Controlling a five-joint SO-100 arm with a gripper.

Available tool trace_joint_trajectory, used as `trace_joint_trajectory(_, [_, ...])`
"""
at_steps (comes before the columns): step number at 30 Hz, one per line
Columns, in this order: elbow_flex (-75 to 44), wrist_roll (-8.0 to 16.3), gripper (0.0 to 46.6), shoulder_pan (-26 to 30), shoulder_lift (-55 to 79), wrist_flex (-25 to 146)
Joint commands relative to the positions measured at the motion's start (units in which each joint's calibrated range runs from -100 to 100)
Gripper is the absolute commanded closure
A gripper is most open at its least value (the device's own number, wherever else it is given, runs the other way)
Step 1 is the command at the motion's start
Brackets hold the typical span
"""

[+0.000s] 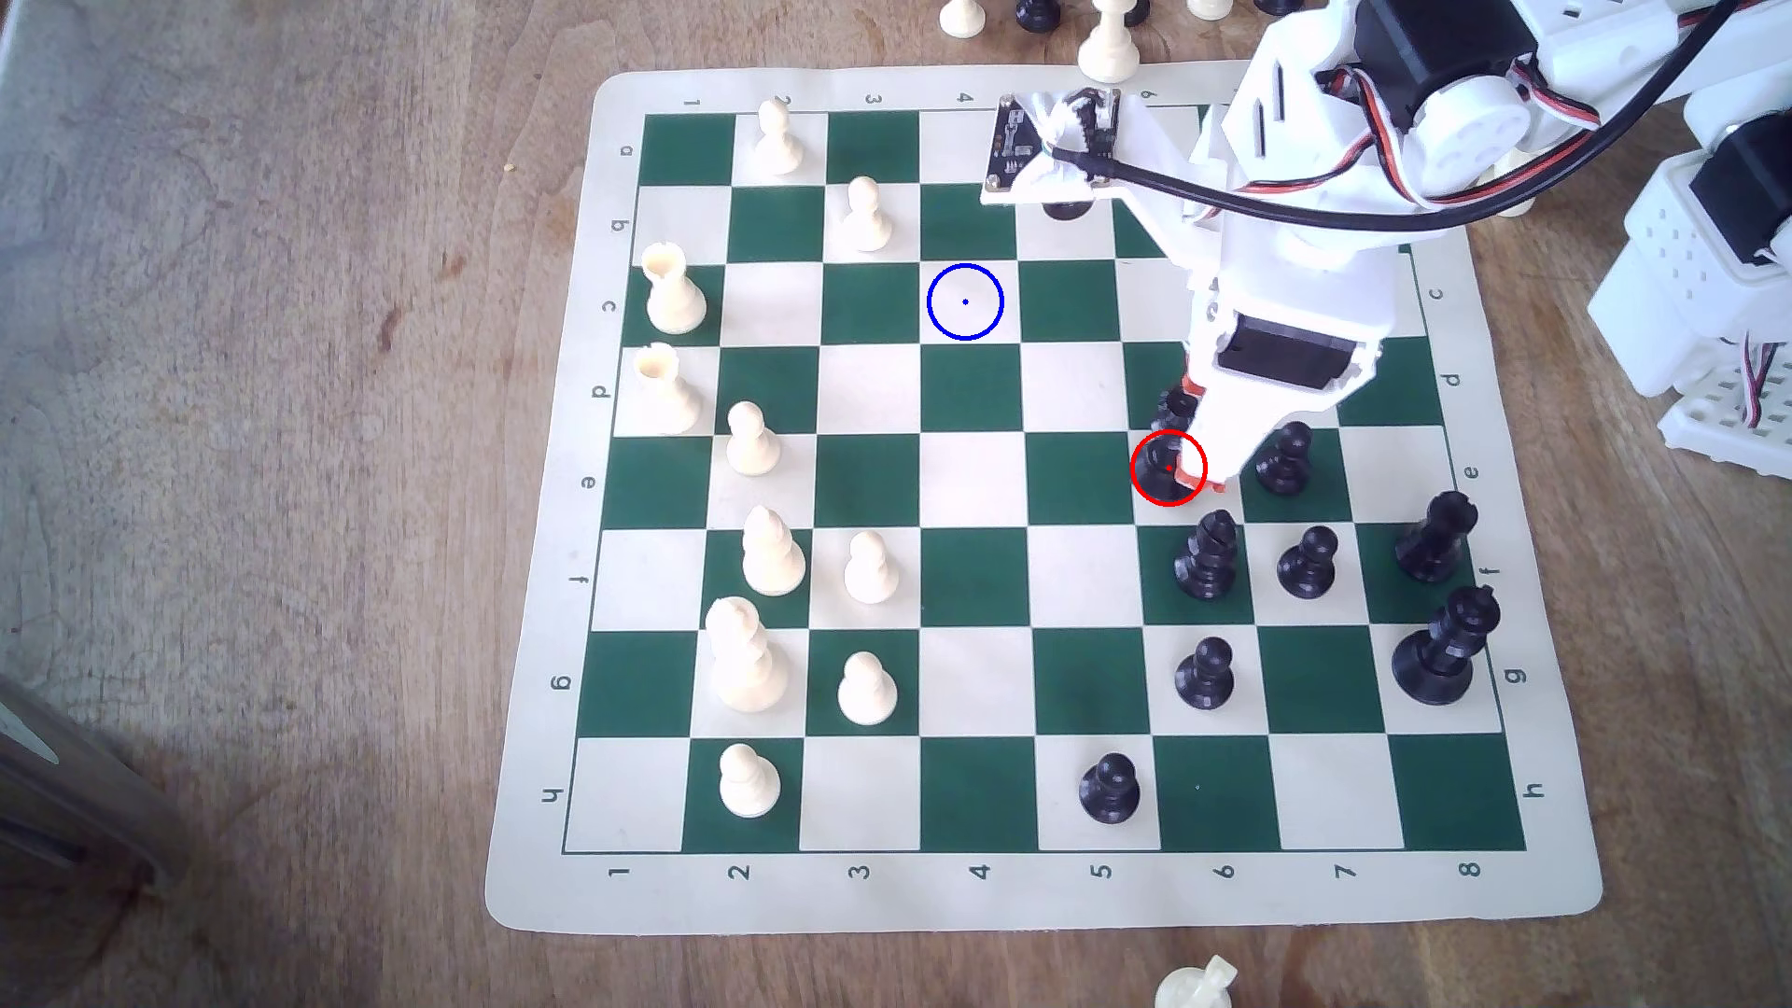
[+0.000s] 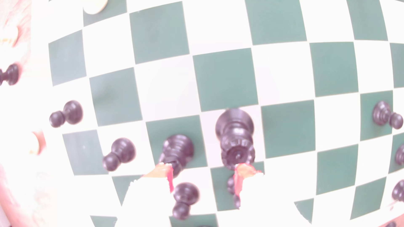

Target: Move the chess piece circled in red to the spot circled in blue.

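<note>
The chess piece circled in red [image 1: 1167, 463] is a tall black piece with a crown of small points, standing on a cream square at the exterior view's right. My gripper [image 1: 1205, 467] hangs right over it, tips down at its side. In the wrist view the piece [image 2: 236, 131] stands just ahead of one orange fingertip [image 2: 246, 172], its crown touching or overlapping that tip. My gripper [image 2: 203, 176] is open, and a black pawn [image 2: 185, 196] on the board shows through the gap. The spot circled in blue [image 1: 965, 301] is a bare cream square up and to the left.
Black pieces crowd the circled one: a pawn [image 1: 1285, 460], a bishop [image 1: 1207, 562], more pawns [image 1: 1307, 562], and two tall pieces [image 1: 1440, 649] near the board's right edge [image 1: 1552, 872]. White pieces [image 1: 771, 552] fill the left columns. Squares between the circled piece and the spot are bare.
</note>
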State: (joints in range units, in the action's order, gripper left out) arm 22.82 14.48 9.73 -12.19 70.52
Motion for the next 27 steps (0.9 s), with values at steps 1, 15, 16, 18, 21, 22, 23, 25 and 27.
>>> trace_joint_trajectory(1, [-3.7, -0.8, 31.1, -2.0, -2.4, 0.1])
trace_joint_trajectory(15, [4.6, -1.5, 30.3, -2.1, -2.2, -5.5])
trace_joint_trajectory(16, [5.5, -1.6, 30.3, -2.1, -2.3, -6.2])
trace_joint_trajectory(18, [6.6, -1.8, 30.2, -2.5, -2.3, -7.2])
trace_joint_trajectory(21, [6.6, -2.0, 30.2, -2.7, -2.3, -7.5])
trace_joint_trajectory(22, [6.7, -2.0, 30.3, -2.7, -2.3, -7.6])
trace_joint_trajectory(23, [6.7, -2.0, 30.4, -2.7, -2.3, -7.8])
trace_joint_trajectory(25, [6.8, -2.0, 31.8, -2.7, -2.2, -8.0])
trace_joint_trajectory(27, [7.2, -2.1, 33.4, -2.7, -2.1, -8.3])
